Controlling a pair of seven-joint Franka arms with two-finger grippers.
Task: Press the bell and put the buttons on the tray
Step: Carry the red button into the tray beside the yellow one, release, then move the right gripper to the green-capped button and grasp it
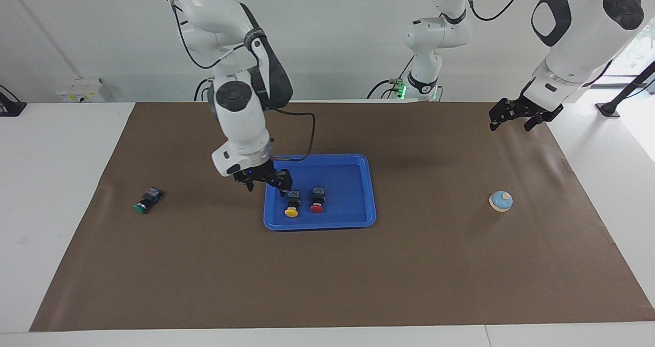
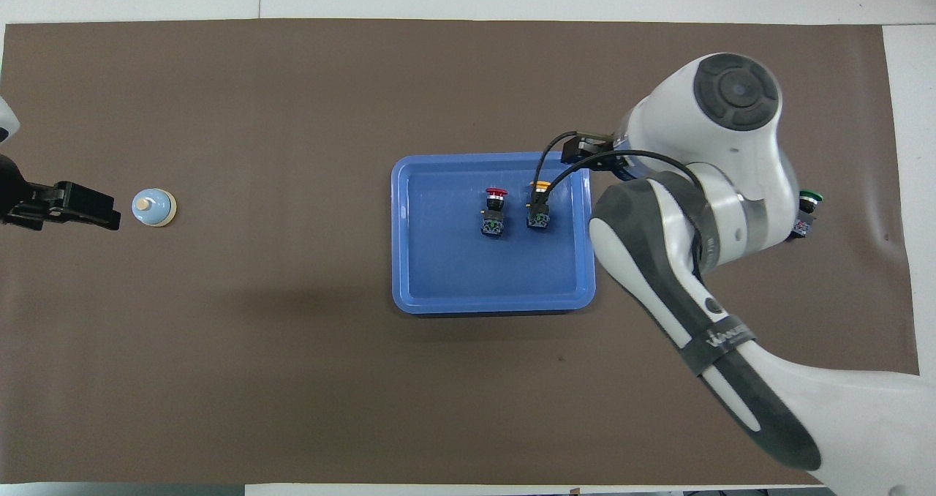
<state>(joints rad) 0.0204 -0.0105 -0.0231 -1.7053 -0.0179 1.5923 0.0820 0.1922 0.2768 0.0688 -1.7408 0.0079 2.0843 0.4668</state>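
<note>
Buttons step under way: yellow-capped black push-button and red-capped black push-button lying side by side in shallow blue plastic tray mid-bench. Right end effector hanging over tray rim beside yellow one, fingers spread, holding nothing. Green-capped black push-button alone on brown bench cover, toward right arm's end; next, probably, reaching there and pinching it. Left end effector waiting, fingers parted, above bench, well apart from small light-blue dome bell.
</note>
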